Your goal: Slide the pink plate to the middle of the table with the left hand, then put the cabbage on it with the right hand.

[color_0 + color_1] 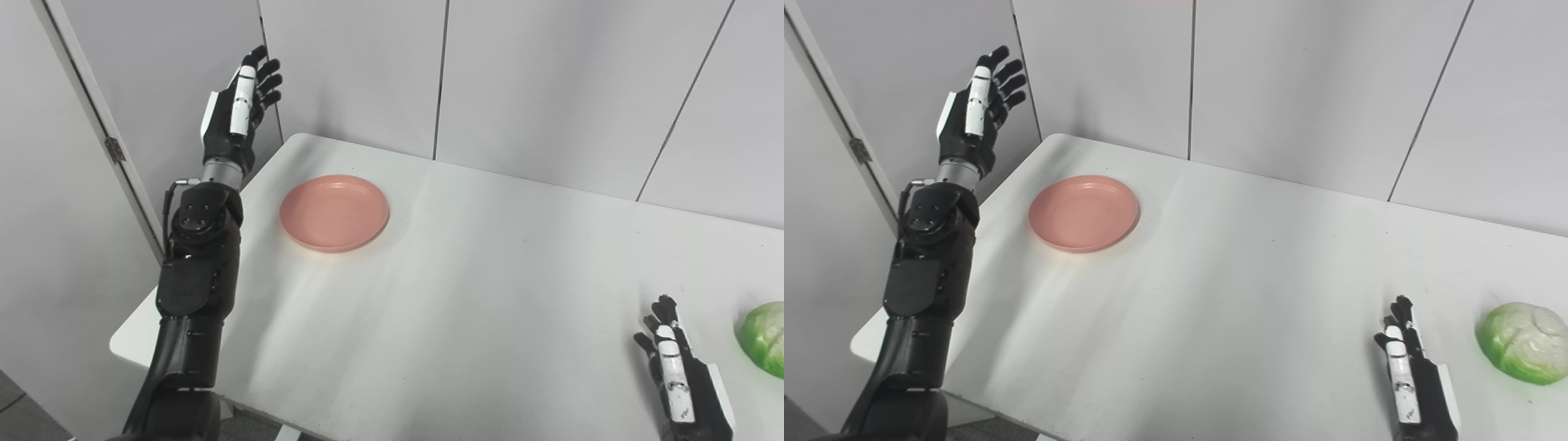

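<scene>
A round pink plastic plate (334, 212) sits at the white worktop's (1213, 294) far left, beside the raised, spread-fingered left hand (236, 116); the empty, extended right hand (1415, 383) rests near the green cabbage (1524, 342).

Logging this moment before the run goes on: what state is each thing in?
pink plate: upright, empty, near the table's far left corner
cabbage: on the table at the right, untouched
left hand: raised beside the table, open
right hand: low near the cabbage, open

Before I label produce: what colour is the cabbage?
Light green with whitish veins; the cabbage shows best in the right eye view.
</scene>
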